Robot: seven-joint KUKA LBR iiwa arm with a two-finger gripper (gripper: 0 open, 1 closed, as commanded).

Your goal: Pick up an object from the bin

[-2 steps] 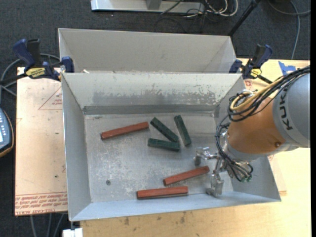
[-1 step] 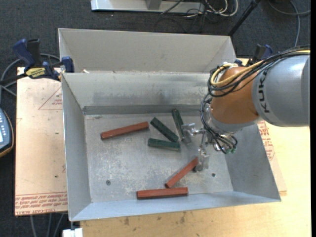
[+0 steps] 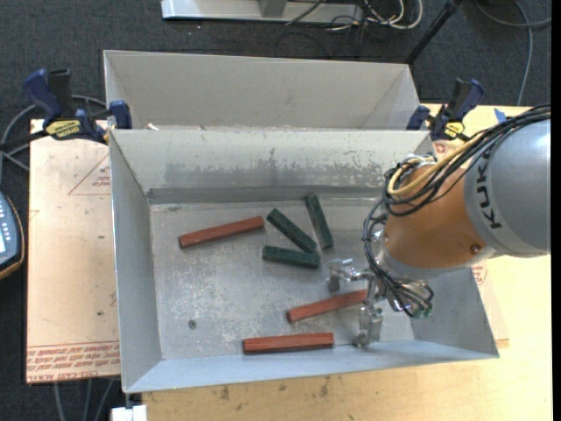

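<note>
My gripper (image 3: pixel 354 305) hangs low over the right front part of the bin, open, with one fingertip (image 3: pixel 340 278) behind and the other (image 3: pixel 367 335) in front of a red-brown stick (image 3: pixel 316 309). The stick lies flat on the bin floor and its right end reaches into the gap between the fingers, which stand wide and do not touch it. A second red-brown stick (image 3: pixel 287 344) lies along the front wall, just left of the front fingertip. A dark green stick (image 3: pixel 290 257) lies a little behind and left of the rear fingertip.
Two more dark green sticks (image 3: pixel 292 229) (image 3: pixel 318 220) lie slanted near the middle back. A third red-brown stick (image 3: pixel 221 232) lies at the left back. The arm's orange cover and cables hang over the bin's right side, close to the right wall.
</note>
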